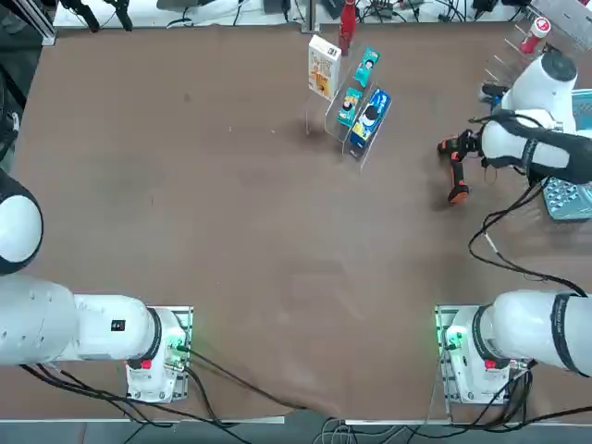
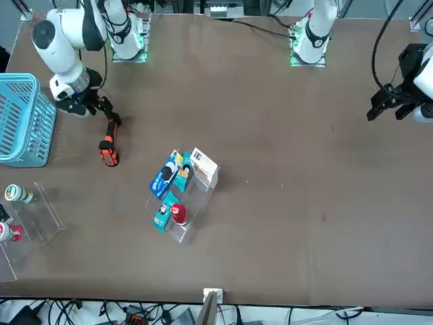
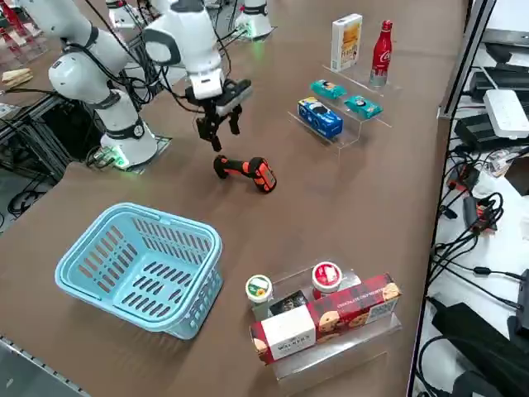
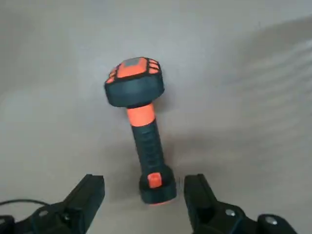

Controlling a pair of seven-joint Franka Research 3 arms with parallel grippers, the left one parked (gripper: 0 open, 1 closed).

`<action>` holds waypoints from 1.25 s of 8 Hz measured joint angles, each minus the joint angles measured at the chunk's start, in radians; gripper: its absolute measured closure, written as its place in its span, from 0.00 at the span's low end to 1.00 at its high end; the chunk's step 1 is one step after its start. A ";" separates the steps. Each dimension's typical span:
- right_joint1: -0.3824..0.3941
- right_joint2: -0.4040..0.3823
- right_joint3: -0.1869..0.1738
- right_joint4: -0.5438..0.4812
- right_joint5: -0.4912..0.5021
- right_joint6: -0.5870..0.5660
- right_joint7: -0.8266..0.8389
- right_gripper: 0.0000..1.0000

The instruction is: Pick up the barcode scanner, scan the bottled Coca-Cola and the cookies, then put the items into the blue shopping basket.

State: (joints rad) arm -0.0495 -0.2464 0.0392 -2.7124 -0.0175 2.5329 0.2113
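Barcode scanner (image 4: pixel 141 141) on table, apparently untouched, below open claw (image 4: pixel 144 200)

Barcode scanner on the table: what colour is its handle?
Black grip with orange bands on the gun-shaped barcode scanner; clearest in the right wrist view.

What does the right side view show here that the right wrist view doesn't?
Only the right side view shows the blue shopping basket, the bottled Coca-Cola on its clear stand, and a nearer stand of cookies and other goods. Only the right wrist view shows the scanner's handle end lying between the open fingers. Both show the barcode scanner flat on the table, with the right gripper above it, not gripping.
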 joint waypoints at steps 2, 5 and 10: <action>-0.021 0.052 -0.002 -0.023 0.000 0.090 -0.026 0.00; -0.020 0.146 0.000 -0.031 -0.001 0.214 -0.048 0.00; -0.020 0.250 0.001 -0.024 -0.001 0.325 -0.094 0.00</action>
State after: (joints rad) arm -0.0693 0.0040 0.0406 -2.7369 -0.0183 2.8580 0.1173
